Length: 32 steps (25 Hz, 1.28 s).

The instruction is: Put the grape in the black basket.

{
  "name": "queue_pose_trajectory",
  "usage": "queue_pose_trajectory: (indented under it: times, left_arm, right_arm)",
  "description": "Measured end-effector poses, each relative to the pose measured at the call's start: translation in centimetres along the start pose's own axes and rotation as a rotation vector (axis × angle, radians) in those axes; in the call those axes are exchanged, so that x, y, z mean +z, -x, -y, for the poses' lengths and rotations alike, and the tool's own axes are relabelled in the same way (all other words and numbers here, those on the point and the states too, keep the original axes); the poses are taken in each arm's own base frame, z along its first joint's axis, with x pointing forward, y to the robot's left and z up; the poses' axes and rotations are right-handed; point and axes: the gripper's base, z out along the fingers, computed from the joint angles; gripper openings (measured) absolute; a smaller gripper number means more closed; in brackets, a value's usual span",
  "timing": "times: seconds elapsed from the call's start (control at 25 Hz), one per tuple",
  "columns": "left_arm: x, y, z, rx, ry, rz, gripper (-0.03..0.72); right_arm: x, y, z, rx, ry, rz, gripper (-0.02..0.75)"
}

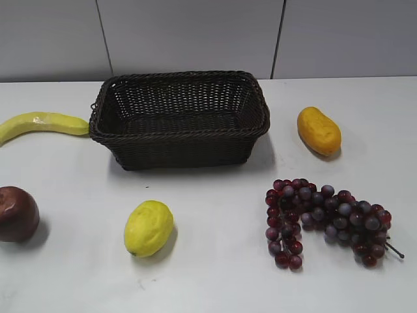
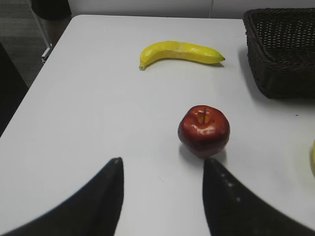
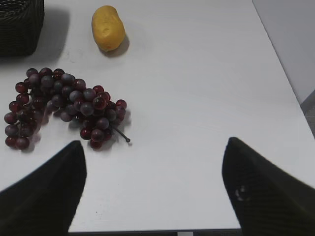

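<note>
On the white table (image 1: 215, 280), the grape (image 1: 326, 218) lies in front of and to the right of the basket (image 1: 179, 117), well apart from it. Left gripper (image 2: 162, 167): fingers spread, near the apple (image 2: 204, 129). Right gripper (image 3: 152, 152): fingers spread wide, holding nothing, just beside the grape.

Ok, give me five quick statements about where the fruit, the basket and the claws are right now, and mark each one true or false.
1. The grape lies inside the basket. False: it lies on the table in front of the basket.
2. The basket is empty. True.
3. The right claw is shut on the grape. False: it is open and holds nothing.
4. The banana lies left of the basket. True.
5. The left claw grips the apple. False: it is open, the apple lying free beyond it.
</note>
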Motion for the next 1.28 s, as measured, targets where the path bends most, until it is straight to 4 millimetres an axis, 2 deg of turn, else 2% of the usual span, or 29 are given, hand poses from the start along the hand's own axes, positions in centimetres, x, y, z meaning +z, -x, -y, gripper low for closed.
queue_pose_trajectory:
  times: [0.64, 0.8, 0.96, 1.12, 1.28]
  left_arm:
    - [0.0, 0.0, 0.0, 0.000, 0.000, 0.000, 0.489]
    - [0.0, 0.0, 0.0, 0.000, 0.000, 0.000, 0.489]
    - [0.0, 0.0, 0.0, 0.000, 0.000, 0.000, 0.489]
    - [0.0, 0.0, 0.0, 0.000, 0.000, 0.000, 0.489]
    - [0.0, 0.0, 0.0, 0.000, 0.000, 0.000, 0.489]
  right_arm:
    - [0.0, 0.0, 0.0, 0.000, 0.000, -0.003, 0.638]
    - [0.8, 1.2, 0.0, 0.002, -0.001, -0.038, 0.638]
    - [3.0, 3.4, 0.2, 0.006, -0.004, -0.055, 0.636]
    - [6.4, 5.0, 0.3, 0.011, -0.006, -0.127, 0.636]
    - [10.1, 5.7, 0.4, 0.024, -0.001, -0.239, 0.634]
